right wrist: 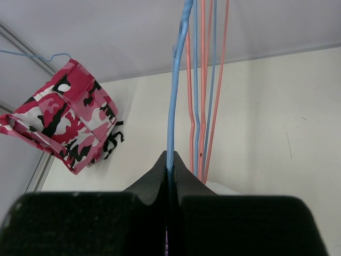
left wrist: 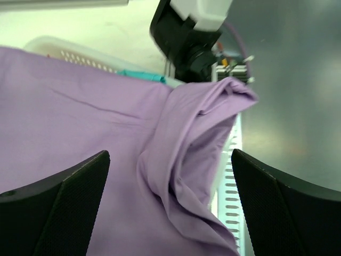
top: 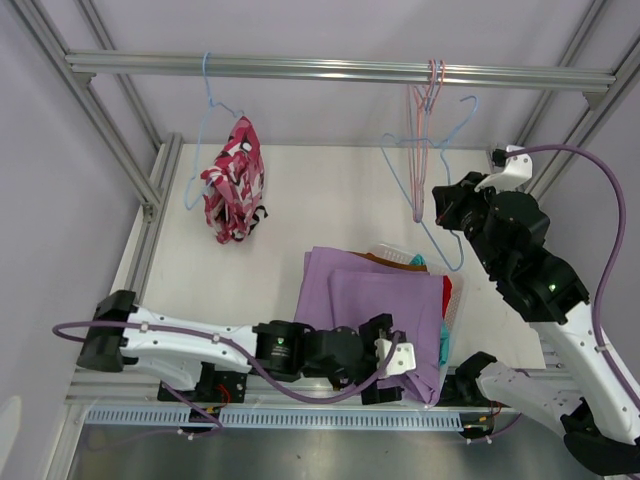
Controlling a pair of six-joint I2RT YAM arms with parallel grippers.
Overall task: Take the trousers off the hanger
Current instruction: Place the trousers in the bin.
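Note:
Lilac trousers (top: 370,300) lie spread over a white basket (top: 397,254), with a bunched fold (left wrist: 192,149) at their near edge. My left gripper (top: 395,360) (left wrist: 170,205) hovers just over that fold, open, with both black fingers (left wrist: 58,208) well apart and gripping nothing. My right gripper (top: 440,208) (right wrist: 170,168) is shut on the wire of an empty blue hanger (right wrist: 176,101) (top: 398,172). Pink-white-black camouflage trousers (top: 235,180) (right wrist: 66,120) hang on a light blue hanger (top: 205,120) at the rail's left.
Bare pink and blue hangers (top: 428,110) (right wrist: 205,80) hang in a bunch from the metal rail (top: 330,68). Red (top: 447,300), teal (left wrist: 138,74) and rust-brown (top: 375,258) cloth peeks from the basket under the lilac trousers. Frame posts stand on both sides.

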